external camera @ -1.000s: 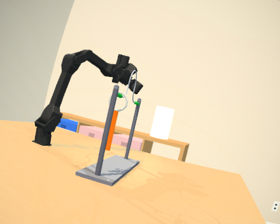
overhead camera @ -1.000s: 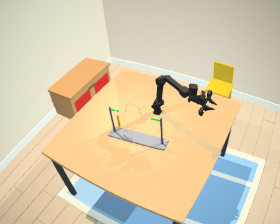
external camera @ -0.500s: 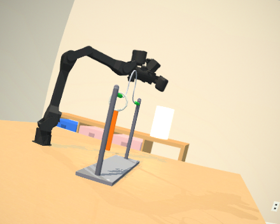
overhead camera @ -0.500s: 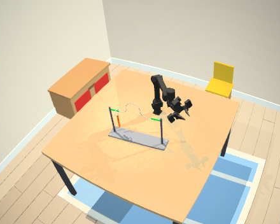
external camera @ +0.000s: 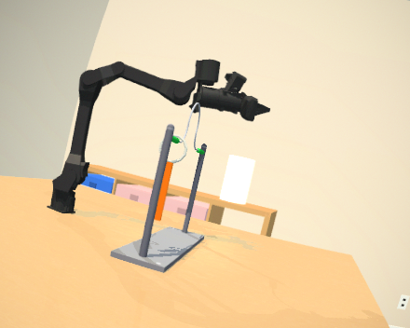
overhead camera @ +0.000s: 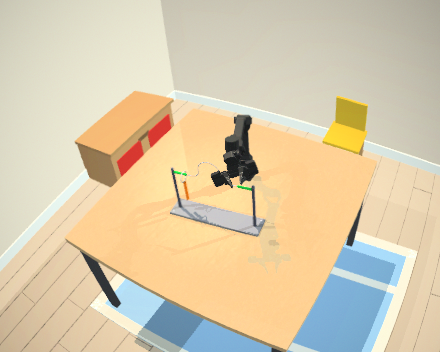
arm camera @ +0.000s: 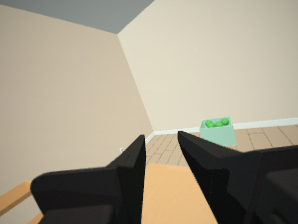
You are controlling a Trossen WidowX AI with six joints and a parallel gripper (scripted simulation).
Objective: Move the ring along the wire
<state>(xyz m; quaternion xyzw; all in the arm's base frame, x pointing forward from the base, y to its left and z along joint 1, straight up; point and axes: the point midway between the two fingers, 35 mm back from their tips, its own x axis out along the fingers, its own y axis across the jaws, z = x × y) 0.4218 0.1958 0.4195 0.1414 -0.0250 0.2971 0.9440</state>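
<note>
Orange marks the handle (overhead camera: pixel 186 190) (external camera: pixel 163 191), which in the top view hangs straight down from the pale ring (overhead camera: pixel 183 177) (external camera: pixel 185 150) on the green wire end beside the left-hand post (overhead camera: pixel 176 188) (external camera: pixel 156 196). The black gripper (overhead camera: pixel 237 184) (external camera: pixel 269 110) (arm camera: pixel 161 137) is over towards the other post (overhead camera: pixel 254 206) (external camera: pixel 195 191), where it hides part of the thin grey wire (overhead camera: pixel 204 163) (external camera: pixel 198 116). The likeliest trouble is a sideways sweep from here, since an arm link or finger could brush that grey stretch.

In the exterior view, the arm reaches high across, and its wrist overlaps the wire's tall hump. Whether they touch cannot be told. Lowering the arm there would probably bring it onto the grey. The handle hangs close to its post, so a careless approach could knock the post or set the ring swinging.

In the wrist view, two dark fingers stand partly apart, grasping nothing. Neither ring nor handle shows between them, so closing now would likely catch only air.
</note>
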